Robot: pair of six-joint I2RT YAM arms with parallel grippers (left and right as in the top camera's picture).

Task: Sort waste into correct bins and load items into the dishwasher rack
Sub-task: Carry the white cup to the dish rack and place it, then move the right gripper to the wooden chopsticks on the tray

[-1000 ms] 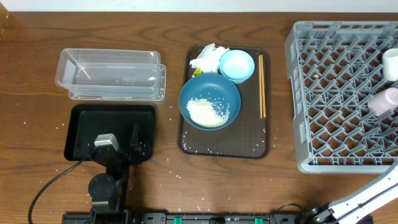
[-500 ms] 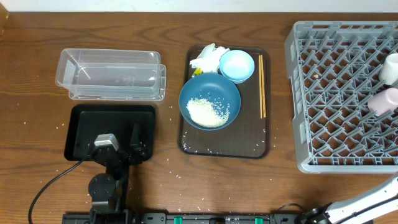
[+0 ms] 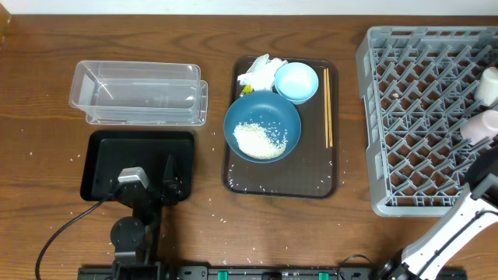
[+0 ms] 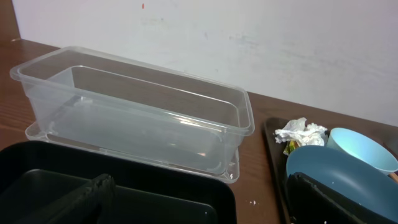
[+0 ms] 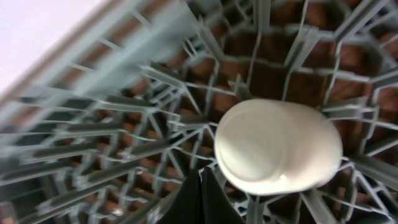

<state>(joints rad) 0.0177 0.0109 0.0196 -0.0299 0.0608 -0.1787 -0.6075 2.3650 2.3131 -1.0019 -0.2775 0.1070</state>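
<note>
White cup (image 5: 278, 152), smooth and rounded, rests in grey rack (image 3: 420, 117).

Dark wooden table (image 3: 39, 47), plain white wall (image 4: 280, 50)

Left pincer (image 4: 199, 196) spread wide, right arm (image 3: 459, 229) extended forward

Bowl (image 3: 285, 116) on tray (image 3: 311, 168), left of rack (image 3: 420, 117)
</note>
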